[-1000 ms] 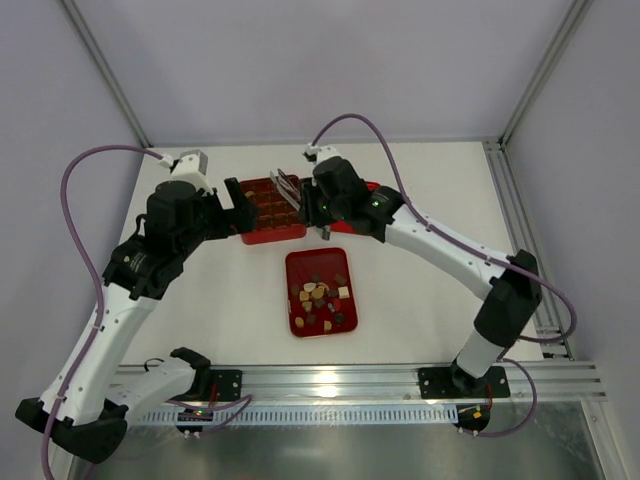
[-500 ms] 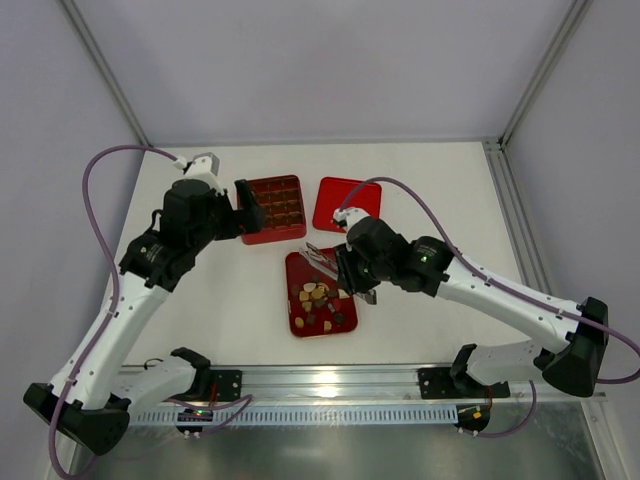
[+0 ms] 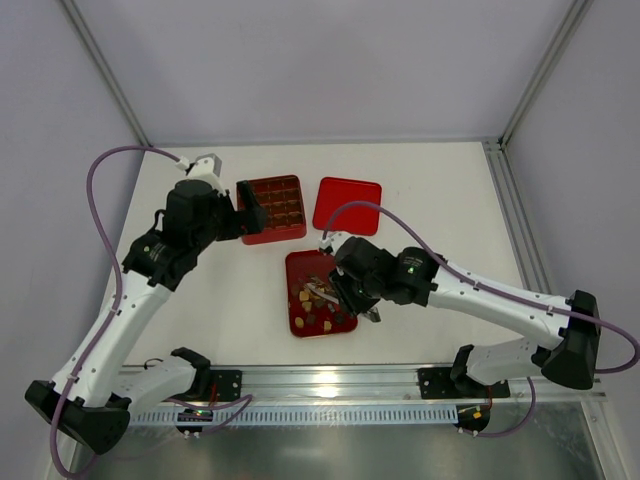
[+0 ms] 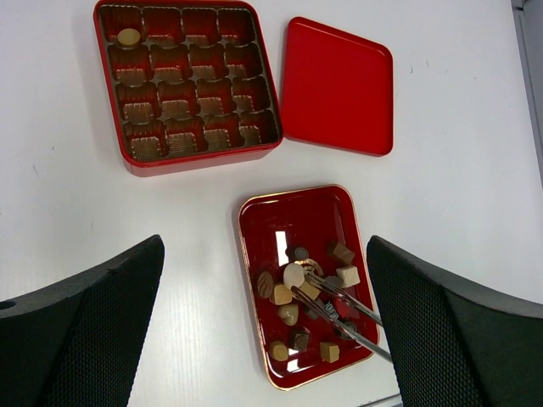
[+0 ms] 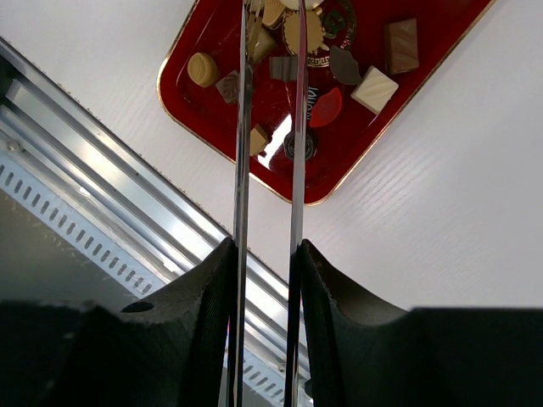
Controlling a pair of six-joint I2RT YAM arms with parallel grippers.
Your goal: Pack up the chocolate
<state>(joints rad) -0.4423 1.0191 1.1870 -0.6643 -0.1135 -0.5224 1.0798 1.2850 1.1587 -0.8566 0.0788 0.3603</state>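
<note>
"Can you see the tips of the tweezers (image 5: 298, 127)?"

"Not from the right wrist. They run off the top edge, so I can't tell if they pinch any chocolate (image 5: 374, 90)."

"And the red tray (image 5: 361, 136)?"

"Its end past the tips is cut off there too."

"What about from above?"

"The right gripper (image 5: 265, 246) covers the side of the tray by the tweezers' handle end. The pieces near the tips are too small to tell apart."

"From the left wrist?"

"The tweezers' handle end slips behind the left gripper's right-hand finger. The left gripper (image 4: 265, 246) shows only part of its fingers (image 4: 85, 322). The rest is cut off below."
</note>
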